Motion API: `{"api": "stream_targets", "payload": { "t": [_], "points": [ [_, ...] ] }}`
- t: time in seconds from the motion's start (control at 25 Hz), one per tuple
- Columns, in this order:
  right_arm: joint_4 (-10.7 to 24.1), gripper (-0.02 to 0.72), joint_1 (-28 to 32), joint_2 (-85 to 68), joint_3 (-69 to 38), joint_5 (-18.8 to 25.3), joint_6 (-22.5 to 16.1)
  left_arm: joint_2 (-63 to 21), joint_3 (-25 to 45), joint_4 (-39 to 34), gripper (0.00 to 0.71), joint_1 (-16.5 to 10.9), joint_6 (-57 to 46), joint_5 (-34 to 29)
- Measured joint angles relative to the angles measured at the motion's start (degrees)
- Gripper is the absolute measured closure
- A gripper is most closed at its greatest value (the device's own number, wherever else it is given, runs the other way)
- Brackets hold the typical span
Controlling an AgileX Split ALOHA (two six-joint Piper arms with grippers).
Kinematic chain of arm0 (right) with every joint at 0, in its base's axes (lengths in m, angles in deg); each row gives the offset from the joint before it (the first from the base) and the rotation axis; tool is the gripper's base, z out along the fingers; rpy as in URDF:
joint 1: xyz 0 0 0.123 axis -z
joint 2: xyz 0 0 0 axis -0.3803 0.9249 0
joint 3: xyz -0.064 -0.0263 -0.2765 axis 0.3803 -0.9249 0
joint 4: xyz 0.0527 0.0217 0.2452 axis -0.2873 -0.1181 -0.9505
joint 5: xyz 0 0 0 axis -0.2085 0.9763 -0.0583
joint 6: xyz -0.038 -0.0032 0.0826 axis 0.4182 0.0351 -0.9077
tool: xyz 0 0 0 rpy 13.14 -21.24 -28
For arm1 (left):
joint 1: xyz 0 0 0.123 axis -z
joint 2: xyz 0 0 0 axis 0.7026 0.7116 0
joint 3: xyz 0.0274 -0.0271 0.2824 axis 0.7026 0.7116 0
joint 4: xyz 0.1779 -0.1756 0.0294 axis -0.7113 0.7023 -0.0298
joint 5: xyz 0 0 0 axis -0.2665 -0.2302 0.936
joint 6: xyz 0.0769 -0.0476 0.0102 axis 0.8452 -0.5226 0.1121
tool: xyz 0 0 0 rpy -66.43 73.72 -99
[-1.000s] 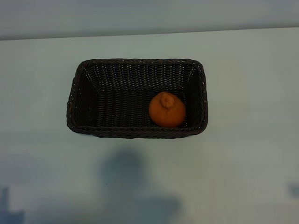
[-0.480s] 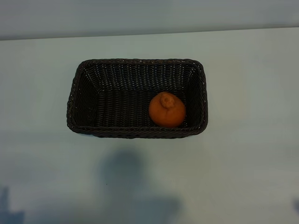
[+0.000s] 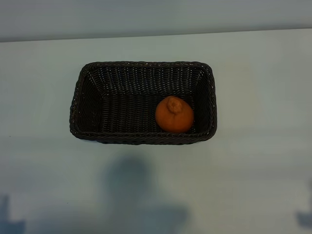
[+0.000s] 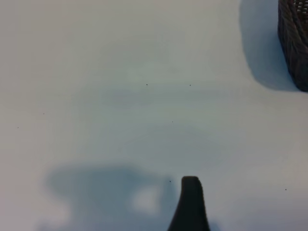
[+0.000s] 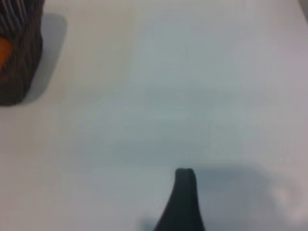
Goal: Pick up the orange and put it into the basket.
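Note:
The orange (image 3: pixel 174 115) lies inside the dark woven basket (image 3: pixel 141 64), in its near right corner, knob up. Neither gripper touches it. In the left wrist view a single dark fingertip (image 4: pixel 191 192) of my left gripper hangs over bare table, with a corner of the basket (image 4: pixel 293 43) far off. The right wrist view shows one dark fingertip (image 5: pixel 185 183) of my right gripper over bare table, the basket (image 5: pixel 19 57) far off and a sliver of the orange (image 5: pixel 4 53) inside it. Both grippers stand open and hold nothing.
The basket sits mid-table on a pale tabletop (image 3: pixel 253 161). A broad soft shadow (image 3: pixel 136 195) falls on the near side. Faint dark blurs mark the two near corners of the exterior view.
The orange and basket have not moved. The dark blur at the near right edge of the exterior view has drifted downward.

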Motion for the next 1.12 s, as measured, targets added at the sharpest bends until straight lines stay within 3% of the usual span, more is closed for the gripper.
{"api": "stream_targets", "payload": {
  "t": [0.48, 0.68, 1.12],
  "points": [
    [0.0, 0.109, 0.0, 0.0, -0.7, -1.6, 0.5, 0.0, 0.0, 0.0, 0.118, 0.0, 0.1, 0.0],
    [-0.1, 0.111, 0.0, 0.0, -2.8, -4.8, 0.7, 0.0, 0.0, 0.0, 0.118, 0.0, 0.1, 0.0],
    [-0.3, 0.162, 0.0, 0.0, -2.8, -5.6, 0.9, 0.0, 0.0, 0.0, 0.118, 0.0, 0.1, 0.0]
  ]
}}
